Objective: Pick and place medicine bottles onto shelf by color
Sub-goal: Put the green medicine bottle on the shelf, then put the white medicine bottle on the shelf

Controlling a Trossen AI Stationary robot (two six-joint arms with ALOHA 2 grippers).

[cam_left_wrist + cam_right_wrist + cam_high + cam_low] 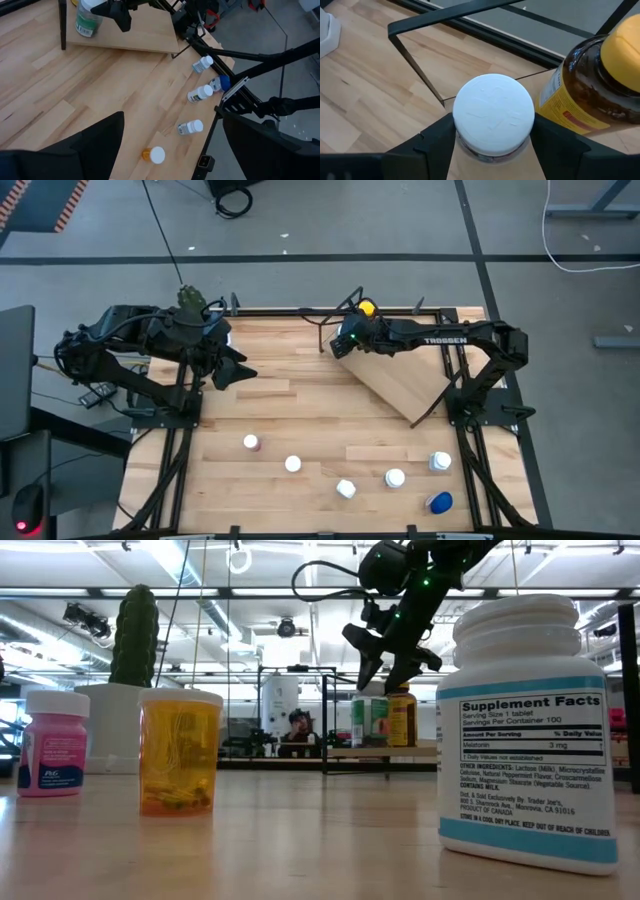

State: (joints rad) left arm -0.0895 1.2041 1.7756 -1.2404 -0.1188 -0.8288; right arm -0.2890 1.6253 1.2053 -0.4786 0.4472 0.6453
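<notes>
The shelf (395, 380) stands at an angle at the table's far right. On its far corner stand a white-capped bottle (494, 120) with a green label (86, 17) and a yellow-capped amber bottle (590, 85). My right gripper (492, 127) slants down over the white-capped bottle. It is open, with one finger close on either side of the cap. My left gripper (235, 370) hangs open above the table's far left, holding nothing. Several more bottles stand or lie along the near edge, among them a pink one (250, 442) and a blue-capped one (439, 502).
A cactus in a white pot (190, 298) stands at the far left corner. The shelf's thin black frame (420, 60) runs just beyond the white-capped bottle. Bare planks (300, 405) lie between the shelf and the row of bottles near the front.
</notes>
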